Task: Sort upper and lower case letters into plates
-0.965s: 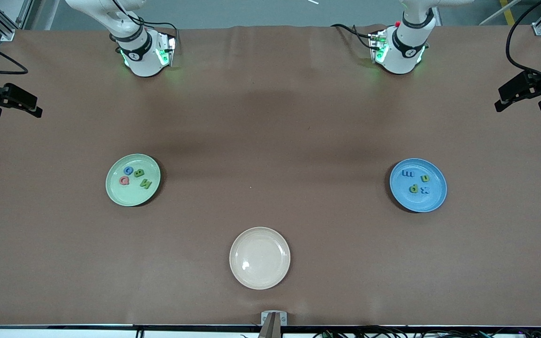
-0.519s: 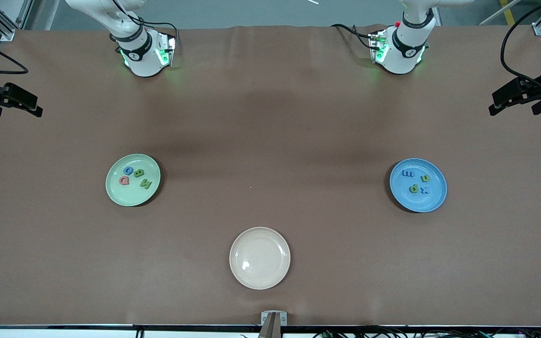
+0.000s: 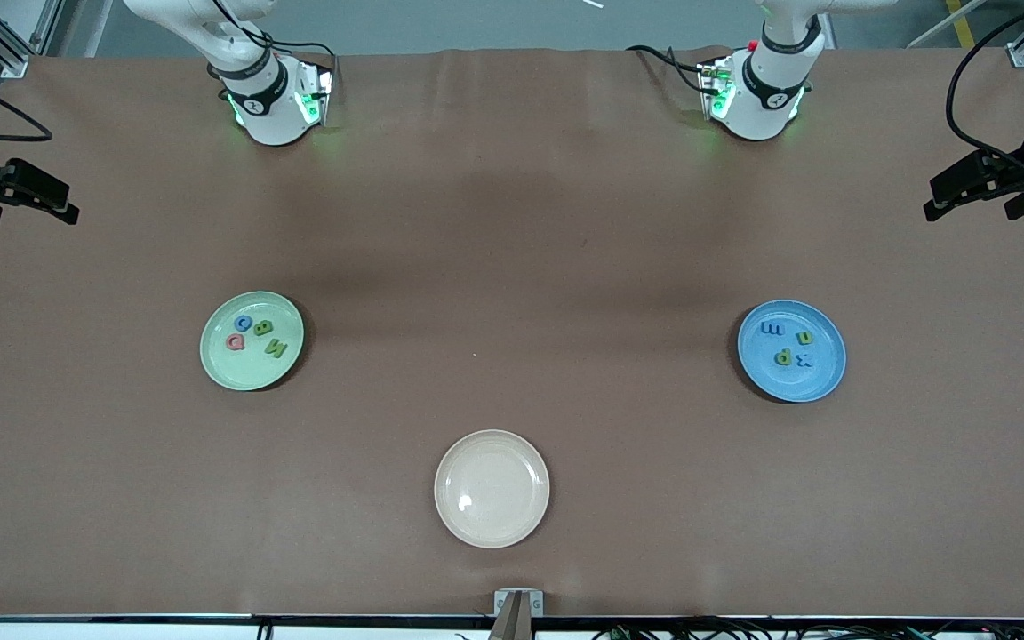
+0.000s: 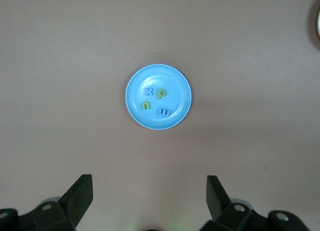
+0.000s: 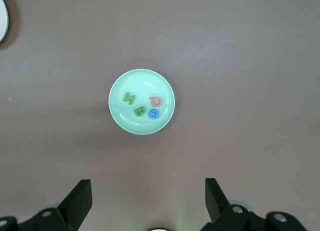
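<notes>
Sorting looks finished; arms holding clear

Only the left gripper [image 3: 974,206] has shifted in the last second, drifting slightly inward over the table edge at the left arm's end. The right gripper [image 3: 32,209] has held its place over the edge at the right arm's end. Both hang with fingers spread wide and nothing in them. The mint green plate [image 3: 228,373], toward the right arm's end, holds four capital letters [image 3: 263,327]. The cream plate [image 3: 492,489], nearest the front camera and mid-table, is bare. The blue plate [image 3: 796,387], toward the left arm's end, holds four small letters [image 3: 782,357]. I see no letter loose on the brown table cover [image 3: 512,249], so what remains is likely just parking. Each gripper should stay high and well apart from its plate, so nothing gets nudged.
</notes>
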Controlling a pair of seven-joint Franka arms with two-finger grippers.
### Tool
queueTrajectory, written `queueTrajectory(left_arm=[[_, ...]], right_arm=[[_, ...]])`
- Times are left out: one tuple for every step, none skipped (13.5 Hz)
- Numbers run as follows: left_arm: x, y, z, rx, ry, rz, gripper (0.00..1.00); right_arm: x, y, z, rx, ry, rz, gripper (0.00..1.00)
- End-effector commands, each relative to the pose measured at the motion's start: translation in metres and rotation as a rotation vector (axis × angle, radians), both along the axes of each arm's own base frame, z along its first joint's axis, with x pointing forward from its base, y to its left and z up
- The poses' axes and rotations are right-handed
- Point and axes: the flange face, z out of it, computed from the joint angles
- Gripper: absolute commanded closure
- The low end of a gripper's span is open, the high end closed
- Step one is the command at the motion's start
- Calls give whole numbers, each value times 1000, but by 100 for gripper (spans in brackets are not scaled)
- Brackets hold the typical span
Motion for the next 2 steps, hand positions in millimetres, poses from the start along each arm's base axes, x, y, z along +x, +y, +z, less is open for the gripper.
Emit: queueTrajectory(left_arm=[[-1,2,3,-1,2,-15,0],[-1,2,3,-1,2,-15,0]], right_arm=[[-5,4,6,1,-25,3,0],[-5,4,6,0,-24,5,0]])
